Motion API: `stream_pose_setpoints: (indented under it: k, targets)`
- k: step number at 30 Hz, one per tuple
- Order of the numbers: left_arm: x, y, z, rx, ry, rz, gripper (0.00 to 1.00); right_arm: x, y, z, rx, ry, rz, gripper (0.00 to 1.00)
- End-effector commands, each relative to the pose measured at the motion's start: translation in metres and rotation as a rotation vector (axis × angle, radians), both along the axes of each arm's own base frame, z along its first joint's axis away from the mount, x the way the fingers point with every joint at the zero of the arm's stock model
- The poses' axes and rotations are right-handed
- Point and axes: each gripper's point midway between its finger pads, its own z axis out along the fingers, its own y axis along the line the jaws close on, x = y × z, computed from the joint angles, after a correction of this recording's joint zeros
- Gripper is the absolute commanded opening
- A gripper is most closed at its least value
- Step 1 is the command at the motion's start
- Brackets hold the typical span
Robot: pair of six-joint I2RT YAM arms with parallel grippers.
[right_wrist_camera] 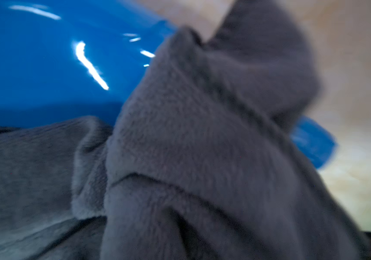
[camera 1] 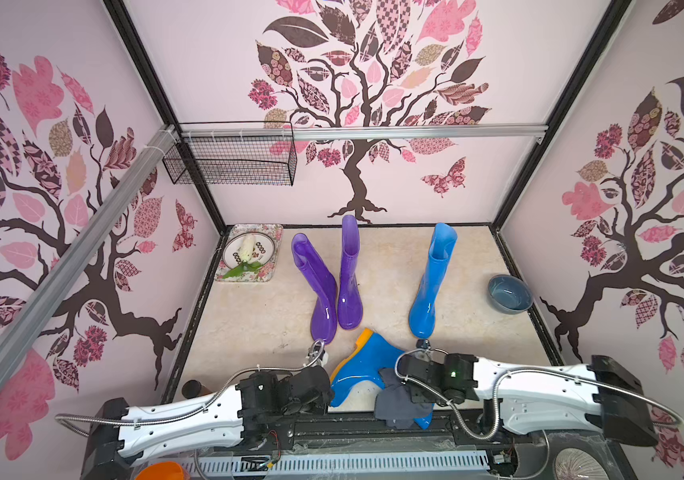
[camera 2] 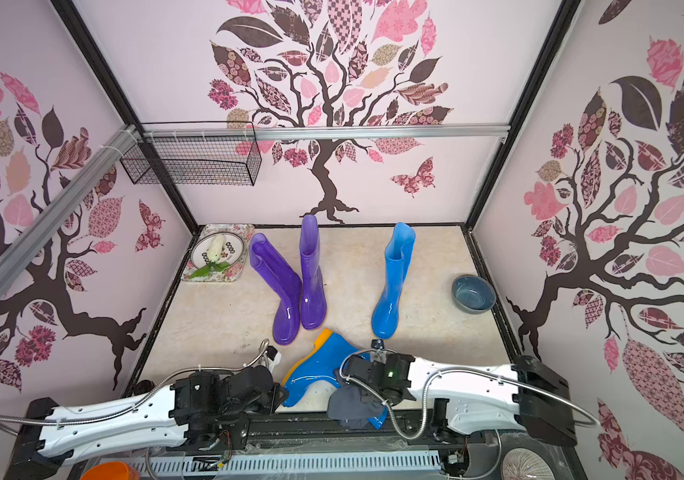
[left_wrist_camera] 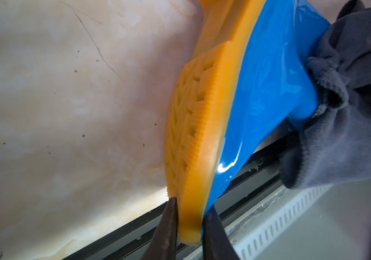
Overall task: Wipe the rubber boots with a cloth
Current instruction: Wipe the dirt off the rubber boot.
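Two purple rubber boots (camera 1: 319, 286) (camera 2: 311, 270) stand upright side by side, with an upright blue boot (camera 1: 431, 282) to their right. A second blue boot (camera 1: 363, 365) lies on its side at the table's front edge, its orange sole (left_wrist_camera: 193, 126) turned toward the left arm. My left gripper (left_wrist_camera: 191, 204) is shut on the toe end of that sole, one finger on each side. The grey-blue cloth (camera 1: 398, 405) (right_wrist_camera: 202, 146) is bunched over the lying boot's shaft. My right gripper (camera 1: 413, 395) is shut on the cloth, which hides its fingers in the right wrist view.
A grey-blue bowl (camera 1: 510, 294) sits at the right wall. A floral tray (camera 1: 276, 237) with a plate is in the back left corner, under a wire basket (camera 1: 232, 160). A black rail (camera 1: 353, 428) runs along the front edge, and a brown cylinder (camera 1: 193, 388) stands at front left.
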Motion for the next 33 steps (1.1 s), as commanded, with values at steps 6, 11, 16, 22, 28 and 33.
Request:
stream_pose_setpoints:
  k: [6,11,16,22,28,33]
  targets:
    - [-0.001,0.032,-0.024,0.171,0.021,0.051,0.18,0.026,0.129,0.058,0.447,-0.034,-0.055,0.00]
    - [0.000,0.033,-0.025,0.172,0.017,0.063,0.18,-0.003,0.047,0.033,0.291,-0.050,-0.247,0.00]
    - [0.000,0.034,-0.027,0.180,0.019,0.063,0.18,-0.033,-0.045,0.030,0.035,-0.086,-0.282,0.00]
    - [0.000,0.036,-0.034,0.232,0.017,0.030,0.20,0.005,-0.039,0.085,0.260,-0.272,-0.198,0.00]
    - [0.002,0.039,-0.034,0.272,0.011,0.031,0.20,0.077,0.035,0.112,0.452,-0.307,0.000,0.00]
    - [0.003,0.044,-0.035,0.297,-0.015,0.035,0.20,0.102,0.094,0.125,0.411,-0.309,0.170,0.00]
